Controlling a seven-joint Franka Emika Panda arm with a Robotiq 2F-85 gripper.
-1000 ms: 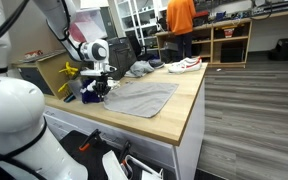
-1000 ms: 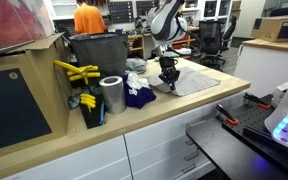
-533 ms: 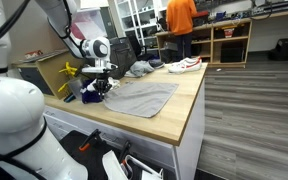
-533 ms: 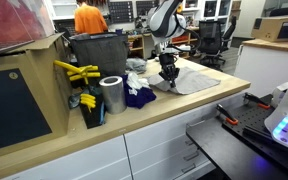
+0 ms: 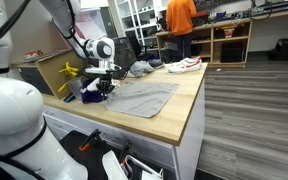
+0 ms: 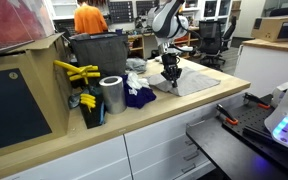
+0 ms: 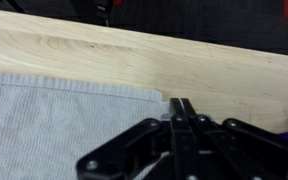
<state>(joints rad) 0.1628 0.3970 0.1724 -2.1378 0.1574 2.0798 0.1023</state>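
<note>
A grey cloth (image 5: 139, 98) (image 6: 196, 80) lies flat on the wooden counter (image 5: 179, 112). My gripper (image 5: 106, 88) (image 6: 170, 82) slants down at the cloth's corner nearest the clutter. In the wrist view the gripper (image 7: 177, 102) is shut, its black fingertips pressed together right on the corner of the grey cloth (image 7: 54, 120). That corner is slightly puckered at the tips, and bare wood (image 7: 134, 60) lies beyond it.
Beside the gripper lie a dark blue cloth (image 6: 137, 96) (image 5: 89, 92), a metal can (image 6: 111, 95), yellow tools (image 6: 74, 72) and a dark bin (image 6: 99, 55). A shoe (image 5: 184, 65) and grey clothing (image 5: 139, 69) sit at the counter's far end. A person in orange (image 5: 180, 20) stands behind.
The gripper has shifted slightly sideways along the counter, staying shut at the cloth's corner. The cloth itself looks almost unchanged.
</note>
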